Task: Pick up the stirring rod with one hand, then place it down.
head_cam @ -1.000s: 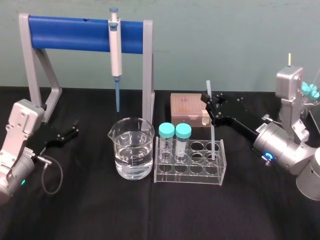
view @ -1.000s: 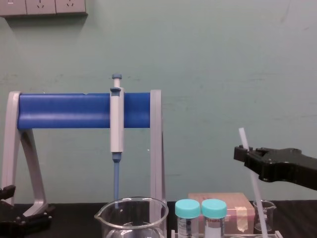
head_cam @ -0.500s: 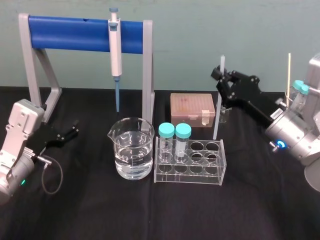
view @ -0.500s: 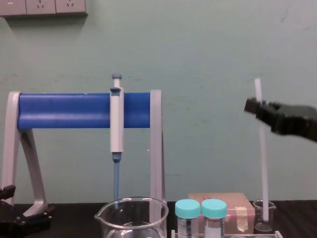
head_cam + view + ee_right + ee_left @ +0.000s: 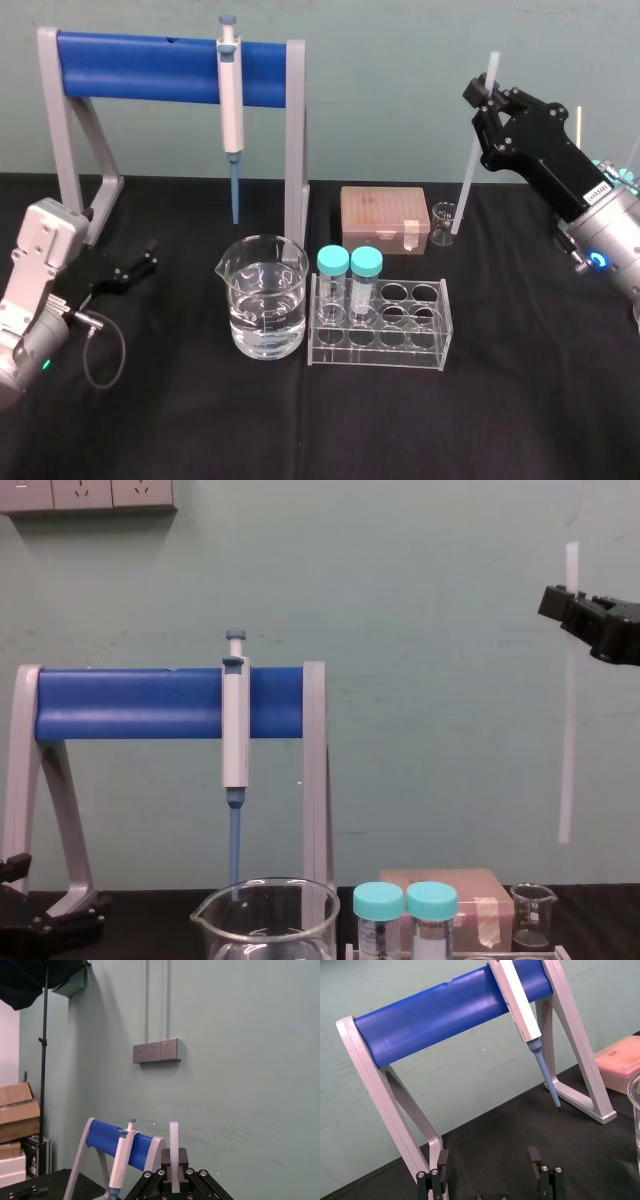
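The stirring rod [image 5: 467,178] is a thin translucent white stick held nearly upright in the air at the right. My right gripper [image 5: 486,99] is shut on it near its upper end. In the chest view the stirring rod [image 5: 569,720] hangs from the right gripper [image 5: 571,608], its lower end well above the small beaker [image 5: 533,915]. The right wrist view shows the stirring rod [image 5: 174,1152] standing between the right gripper [image 5: 174,1181] fingers. My left gripper [image 5: 489,1166] is open and parked low at the left, near the stand's foot.
A blue-barred pipette stand [image 5: 150,66] holds a pipette [image 5: 231,100] at the back. In front of it are a large water beaker [image 5: 265,298], a clear tube rack [image 5: 380,330] with two teal-capped tubes, a pink tip box [image 5: 384,218] and the small beaker [image 5: 443,222].
The right gripper has lifted the stirring rod out of the tube rack, up and to the right. Its lower end now hangs free above the small beaker. The left arm stayed still.
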Available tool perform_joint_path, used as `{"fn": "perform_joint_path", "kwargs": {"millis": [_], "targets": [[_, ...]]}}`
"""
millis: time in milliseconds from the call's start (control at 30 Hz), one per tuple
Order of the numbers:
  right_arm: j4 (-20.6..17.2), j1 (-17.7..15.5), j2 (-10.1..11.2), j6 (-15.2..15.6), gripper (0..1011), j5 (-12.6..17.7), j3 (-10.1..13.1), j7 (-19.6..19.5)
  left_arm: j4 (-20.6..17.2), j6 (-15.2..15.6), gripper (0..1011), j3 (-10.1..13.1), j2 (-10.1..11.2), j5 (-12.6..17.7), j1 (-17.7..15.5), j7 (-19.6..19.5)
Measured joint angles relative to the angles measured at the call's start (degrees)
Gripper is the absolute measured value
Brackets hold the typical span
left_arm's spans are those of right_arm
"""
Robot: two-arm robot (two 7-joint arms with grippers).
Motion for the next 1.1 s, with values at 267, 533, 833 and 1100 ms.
{"fn": "perform_joint_path", "kwargs": {"millis": [267,533,833,1100], "targets": [[-0.9,-0.6,-0.1,-0.2,73,-0.5,0.5,-0.5,0.0,0.0,1000,0.0,0.0,0.0,0.0,0.0],[-1.1,-0.9,-0.2,-0.1,73,-0.7,0.6,-0.5,0.0,0.0,1000,0.0,0.0,0.0,0.0,0.0],[-1.1,-0.9,-0.3,0.1,73,-0.9,0.5,-0.4,0.0,0.0,1000,0.0,0.0,0.0,0.0,0.0],[-0.9,-0.6,-0.3,0.4,73,-0.8,0.4,-0.1,0.0,0.0,1001,0.0,0.0,0.0,0.0,0.0]]}}
